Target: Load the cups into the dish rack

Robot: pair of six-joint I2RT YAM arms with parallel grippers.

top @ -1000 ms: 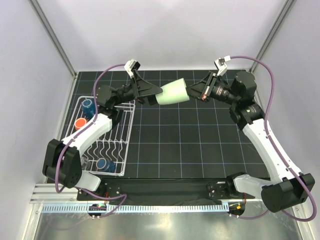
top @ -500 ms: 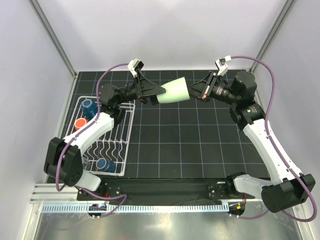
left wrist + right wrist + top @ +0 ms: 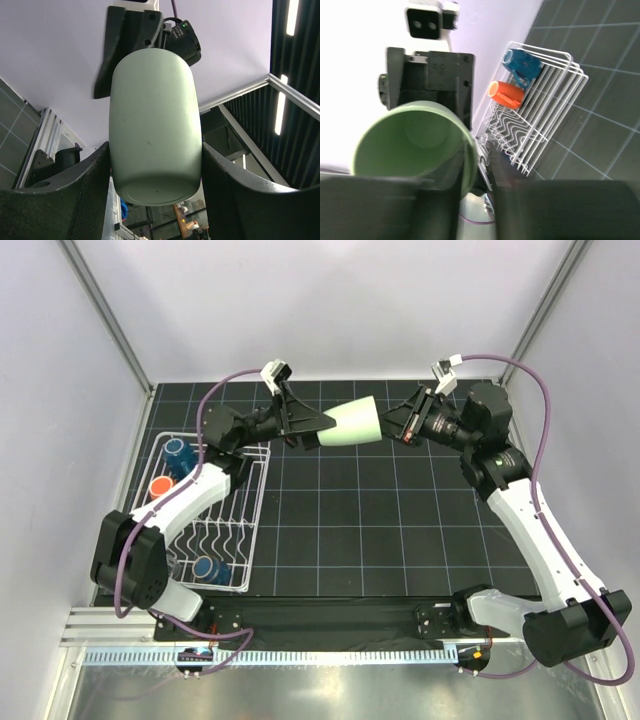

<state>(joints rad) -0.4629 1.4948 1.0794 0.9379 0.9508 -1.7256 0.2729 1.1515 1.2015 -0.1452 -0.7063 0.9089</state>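
While the left end effector (image 3: 318, 425) clamps the pale green handleless tumbler (image 3: 352, 423) above the black gridded worktop (image 3: 400, 530), the right end effector (image 3: 394, 425) straddles its rim; I cannot tell whether it grips.

My left arm (image 3: 188, 500): white links, black joints
My right arm (image 3: 530, 528): same colours
Cables (image 3: 497, 354): purple
Left tool (image 3: 322, 428): black fingers

No text, label, brand, number or sign can be read in any view. The pale green tumbler (image 3: 152, 125) is plain, with no print on its side or base.
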